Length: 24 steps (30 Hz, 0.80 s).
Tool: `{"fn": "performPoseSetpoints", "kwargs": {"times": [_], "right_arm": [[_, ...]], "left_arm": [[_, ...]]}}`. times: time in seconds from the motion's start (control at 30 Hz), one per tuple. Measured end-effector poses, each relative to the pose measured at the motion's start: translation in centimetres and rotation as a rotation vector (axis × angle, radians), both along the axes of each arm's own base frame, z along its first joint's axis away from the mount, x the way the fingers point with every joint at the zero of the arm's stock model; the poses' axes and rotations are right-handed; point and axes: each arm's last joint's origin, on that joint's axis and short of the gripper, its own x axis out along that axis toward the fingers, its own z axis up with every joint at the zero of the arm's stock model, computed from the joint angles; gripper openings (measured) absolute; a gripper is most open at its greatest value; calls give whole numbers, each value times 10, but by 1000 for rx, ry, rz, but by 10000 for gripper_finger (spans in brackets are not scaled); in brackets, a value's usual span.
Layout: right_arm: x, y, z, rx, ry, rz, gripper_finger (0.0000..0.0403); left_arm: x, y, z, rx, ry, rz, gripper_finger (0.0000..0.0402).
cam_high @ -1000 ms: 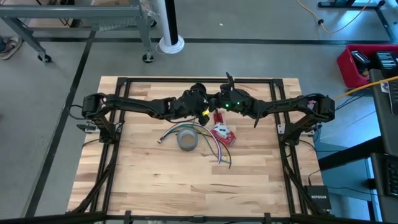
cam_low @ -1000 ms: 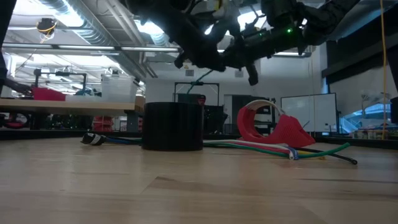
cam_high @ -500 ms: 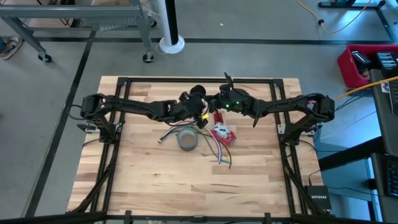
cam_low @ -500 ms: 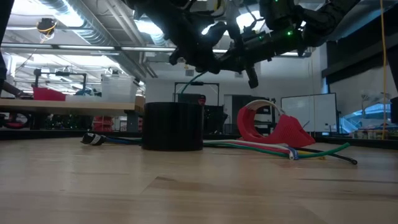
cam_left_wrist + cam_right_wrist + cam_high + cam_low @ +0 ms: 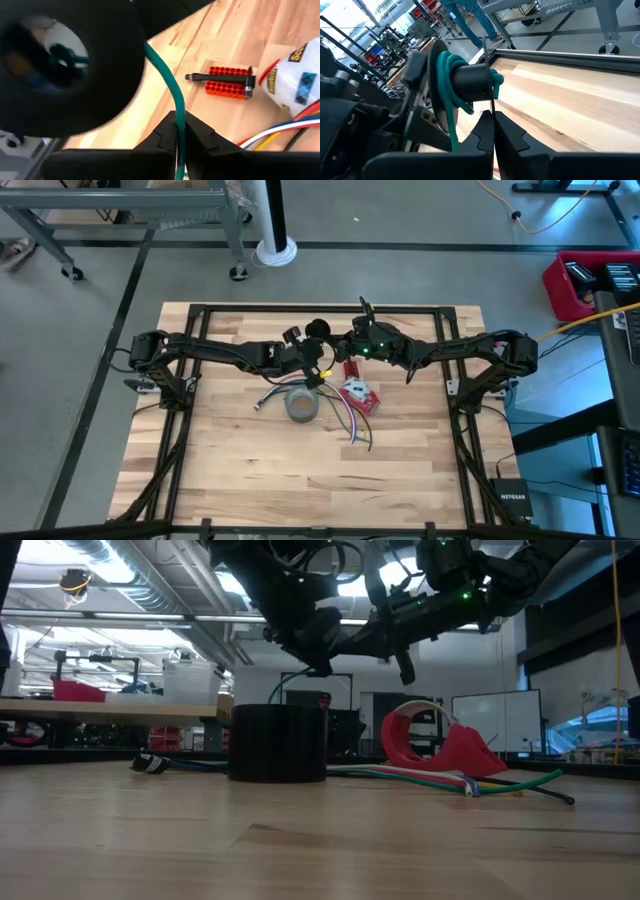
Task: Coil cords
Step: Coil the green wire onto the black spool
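Observation:
A thin green cord runs from a black spool, where several turns of it are wound, to my left gripper, which is shut on it. My right gripper is shut on the spool's thin flange. In the high view both grippers meet above the table's far middle, left and right. From the left gripper the cord drops behind the grey tape roll, and its tail lies on the table. My left gripper pinches the green cord between its two fingers, along a free stretch just short of the spool. The fingers slant down from the table's left. The cord curves slack up to the spool. My right gripper pinches the edge of the spool's thin flange between its fingers, coming nearly level from the table's right. The spool is lifted clear of the table, its axle lying across the fingers.
A red tape dispenser lies right of the tape roll, with a bundle of coloured cords beside it. A red bit holder with a black tool lies near it. The near half of the table is bare wood.
My left gripper has drawn away from the spool toward the table's left and near edge, sinking a little, tipping down and rolling. It stays shut on the green cord, which still hangs down behind the tape roll.

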Motion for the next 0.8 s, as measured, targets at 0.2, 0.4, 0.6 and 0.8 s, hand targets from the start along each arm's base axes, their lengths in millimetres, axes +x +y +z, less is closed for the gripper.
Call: {"fn": "performPoseSetpoints", "kwargs": {"times": [0.2,0.4,0.6,0.8], "right_arm": [[0,-1,1,0,-3,-13,3],[0,-1,1,0,-3,-11,3],[0,-1,0,2,4,-10,3],[-3,0,2,-1,29,-8,3]], "left_arm": [[-4,3,-5,-82,14,41,28],[-12,5,-12,-155,104,48,71],[-17,5,-15,-178,140,76,107],[-27,4,-20,-187,228,149,109]]}}
